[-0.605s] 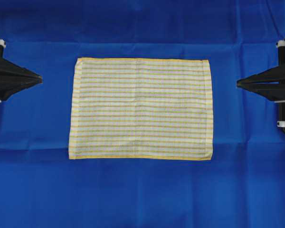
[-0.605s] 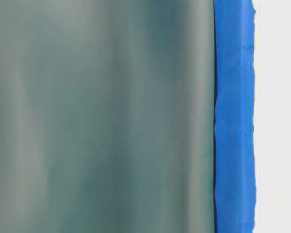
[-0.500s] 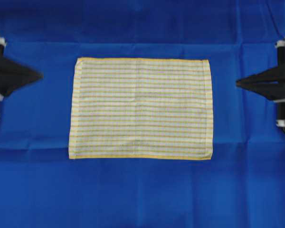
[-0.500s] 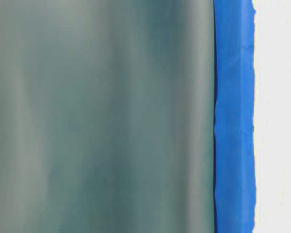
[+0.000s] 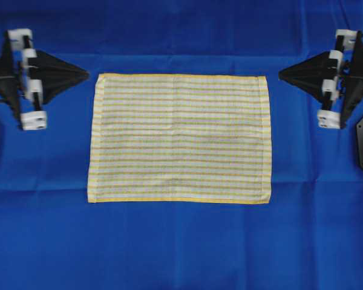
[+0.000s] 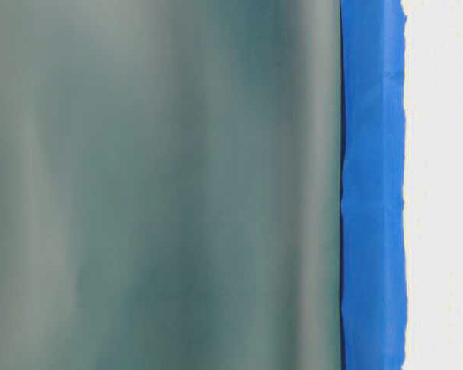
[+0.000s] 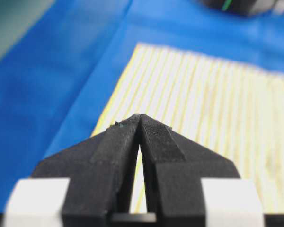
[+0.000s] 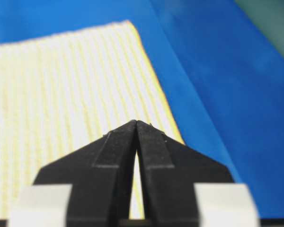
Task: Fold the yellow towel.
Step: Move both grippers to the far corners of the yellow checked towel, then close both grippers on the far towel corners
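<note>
The yellow towel (image 5: pixel 179 138) lies flat and spread out, a striped rectangle with a yellow hem, in the middle of the overhead view. My left gripper (image 5: pixel 86 74) is shut, its tips pointing at the towel's far left corner from just outside the edge. My right gripper (image 5: pixel 281 75) is shut too, its tips a little outside the far right corner. In the left wrist view the towel (image 7: pixel 203 123) spreads beyond the closed tips of the left gripper (image 7: pixel 139 116). The right wrist view shows the towel (image 8: pixel 61 90) past the closed tips of the right gripper (image 8: pixel 136 122). Neither holds anything.
A large blue cloth (image 5: pixel 181 241) covers the whole table under the towel, with faint creases. The table-level view shows only a blurred grey-green surface (image 6: pixel 162 185) and a strip of the blue cloth (image 6: pixel 373 185).
Both arms have come in from the side edges toward the towel's far corners, moving inward and up in the overhead view. The towel has not moved.
</note>
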